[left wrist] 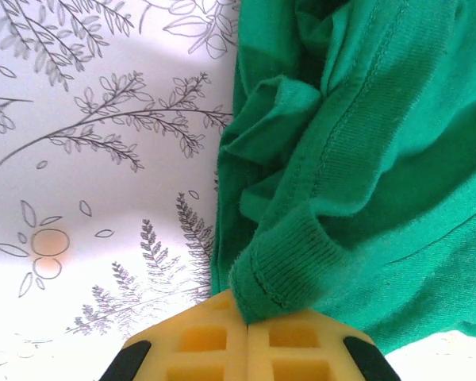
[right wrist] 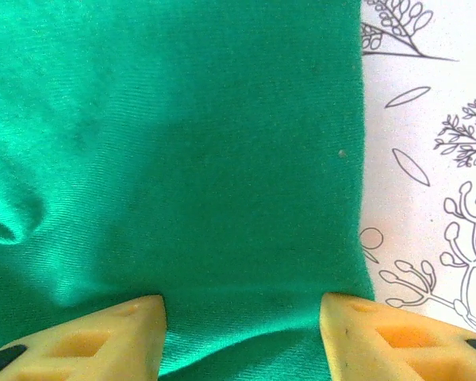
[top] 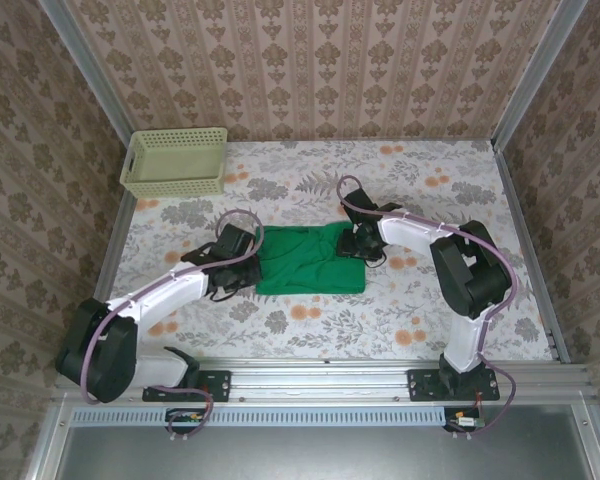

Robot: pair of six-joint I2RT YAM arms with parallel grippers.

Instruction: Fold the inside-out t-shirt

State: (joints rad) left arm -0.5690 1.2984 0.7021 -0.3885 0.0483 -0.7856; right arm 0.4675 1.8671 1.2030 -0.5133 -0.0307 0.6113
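The inside-out t-shirt (top: 305, 262) is a bright green bundle, roughly rectangular, lying at the middle of the table. My left gripper (top: 252, 262) sits at its left edge. In the left wrist view that gripper (left wrist: 247, 317) is shut on a ribbed, stitched band of the t-shirt (left wrist: 381, 159), whose cloth bunches in folds above the yellow pads. My right gripper (top: 352, 245) is at the shirt's right edge. Its jaws (right wrist: 242, 317) stand open, with both yellow fingertips (right wrist: 119, 333) resting on smooth flat cloth of the t-shirt (right wrist: 182, 143) close to its right edge.
A pale yellow-green basket (top: 175, 160) stands at the back left corner. The floral tablecloth (top: 430, 180) is bare to the right of and behind the shirt. Patterned walls close in the table on three sides.
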